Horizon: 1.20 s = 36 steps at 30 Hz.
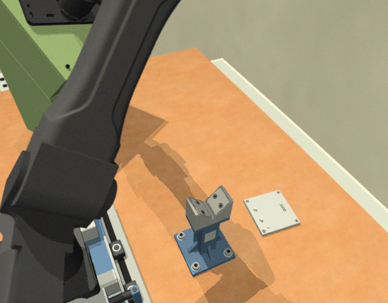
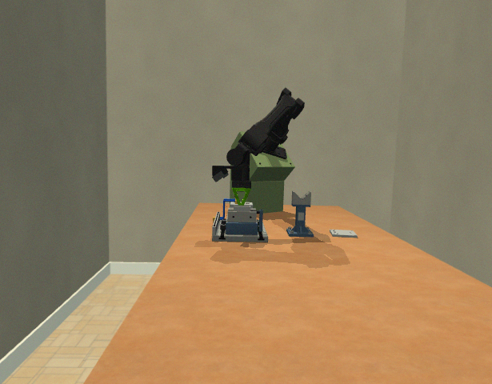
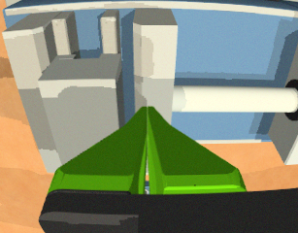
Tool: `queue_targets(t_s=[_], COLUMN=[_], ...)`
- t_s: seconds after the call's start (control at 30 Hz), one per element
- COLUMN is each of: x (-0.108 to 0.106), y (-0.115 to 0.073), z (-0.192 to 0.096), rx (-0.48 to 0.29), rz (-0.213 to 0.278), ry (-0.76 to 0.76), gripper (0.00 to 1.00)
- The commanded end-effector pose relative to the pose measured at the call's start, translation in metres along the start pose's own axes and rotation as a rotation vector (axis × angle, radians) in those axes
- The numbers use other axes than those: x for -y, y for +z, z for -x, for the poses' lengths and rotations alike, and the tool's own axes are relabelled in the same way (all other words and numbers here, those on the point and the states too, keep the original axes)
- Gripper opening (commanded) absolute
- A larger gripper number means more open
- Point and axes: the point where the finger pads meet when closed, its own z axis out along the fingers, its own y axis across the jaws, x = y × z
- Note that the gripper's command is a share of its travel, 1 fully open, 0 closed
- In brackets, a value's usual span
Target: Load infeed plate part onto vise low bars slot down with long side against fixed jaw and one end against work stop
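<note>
The grey part (image 3: 81,113) lies between the vise jaws on the two low bars (image 3: 84,33), in the wrist view. The pale fixed jaw (image 3: 22,58) is on its left and the moving jaw (image 3: 155,52), on the white cylinder rod (image 3: 236,99), is on its right. My green gripper (image 3: 148,113) is shut and empty, with its tips over the moving jaw, right of the gap beside the part. I cannot see the work stop or the slot. From the exterior view the gripper (image 2: 240,199) points down onto the vise (image 2: 239,225).
The V-block (image 1: 208,208) stands empty on its blue base to the right of the vise (image 1: 104,257). The white infeed plate (image 1: 271,212) lies empty beyond it. A green machine housing (image 2: 262,178) stands behind the arm.
</note>
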Motion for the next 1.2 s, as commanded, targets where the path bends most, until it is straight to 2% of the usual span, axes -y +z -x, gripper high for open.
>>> queue_targets(t_s=[0.0,0.27,0.33,0.53,0.73,0.97,1.17], x=[-0.002,0.002,-0.003,-0.001,0.000,-0.012,-0.013], y=[-0.012,-0.014,-0.018,-0.023,-0.036,-0.059,-0.069], z=[0.008,0.006,0.006,0.005,0.004,0.003,0.003], rx=[0.028,0.025,0.027,0.020,0.016,0.023,0.025], rz=[0.017,0.003,0.014,0.011,0.011,0.035,0.037], ry=[-0.001,0.009,0.000,0.004,0.005,-0.016,-0.018], gripper=[0.00,0.00,0.00,0.00,0.00,0.00,0.00])
